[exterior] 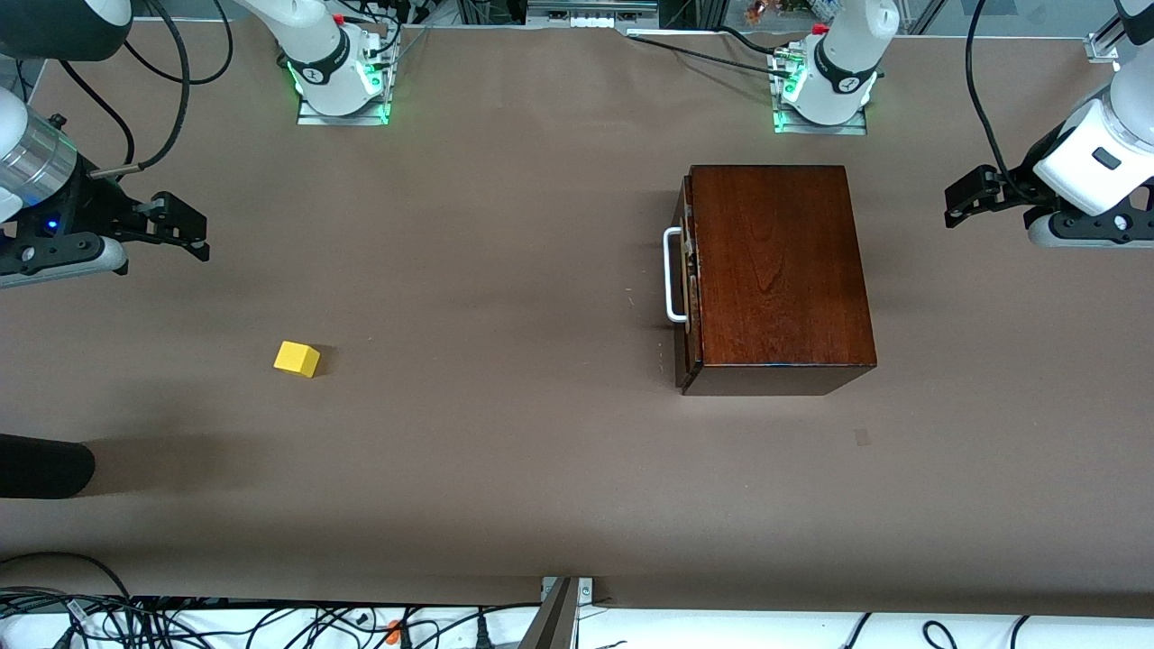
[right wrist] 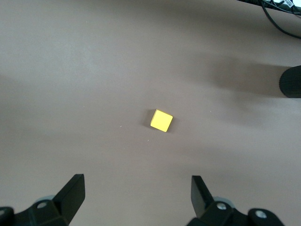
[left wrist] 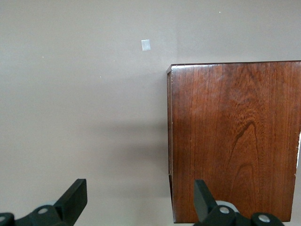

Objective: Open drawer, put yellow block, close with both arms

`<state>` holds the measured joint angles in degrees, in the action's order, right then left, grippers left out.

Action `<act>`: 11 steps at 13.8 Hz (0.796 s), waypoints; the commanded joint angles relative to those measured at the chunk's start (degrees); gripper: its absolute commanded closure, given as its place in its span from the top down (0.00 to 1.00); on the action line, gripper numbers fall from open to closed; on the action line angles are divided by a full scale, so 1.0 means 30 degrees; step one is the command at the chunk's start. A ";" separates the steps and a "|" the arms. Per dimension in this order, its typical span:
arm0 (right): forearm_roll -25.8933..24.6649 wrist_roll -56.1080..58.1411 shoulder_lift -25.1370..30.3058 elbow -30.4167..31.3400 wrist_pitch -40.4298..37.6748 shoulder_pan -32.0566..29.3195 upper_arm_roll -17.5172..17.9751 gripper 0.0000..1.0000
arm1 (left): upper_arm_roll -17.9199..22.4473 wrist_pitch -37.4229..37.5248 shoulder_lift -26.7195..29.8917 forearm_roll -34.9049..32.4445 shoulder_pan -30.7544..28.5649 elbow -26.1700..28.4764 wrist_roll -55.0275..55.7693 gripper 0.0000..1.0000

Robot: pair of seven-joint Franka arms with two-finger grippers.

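No writing shows. The drawer [exterior: 687, 279] sits shut in its mahogany box [exterior: 775, 270]. The yellow block [exterior: 297, 358] lies on the table [exterior: 505, 469], under the right gripper [right wrist: 136, 188], jaws apart; left gripper [left wrist: 141, 200] spread beside the box.

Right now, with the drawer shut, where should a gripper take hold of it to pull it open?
Probably the white loop handle on the drawer front, which faces the right arm's end of the table. It stands off the front, so fingers could close across its bar, coming from that end.
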<state>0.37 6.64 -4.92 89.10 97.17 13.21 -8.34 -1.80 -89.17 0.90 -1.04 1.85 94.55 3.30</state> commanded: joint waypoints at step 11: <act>0.0022 0.0015 -0.0236 -0.0638 -0.0427 -0.0010 -0.0063 1.00 | -0.0131 0.0545 -0.0211 -0.0445 -0.0032 -0.0491 -0.0809 1.00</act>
<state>0.35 6.63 -4.92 89.10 97.13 13.21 -8.37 -1.86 -88.81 0.87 -1.04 1.86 94.55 1.89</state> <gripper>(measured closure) 0.000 0.000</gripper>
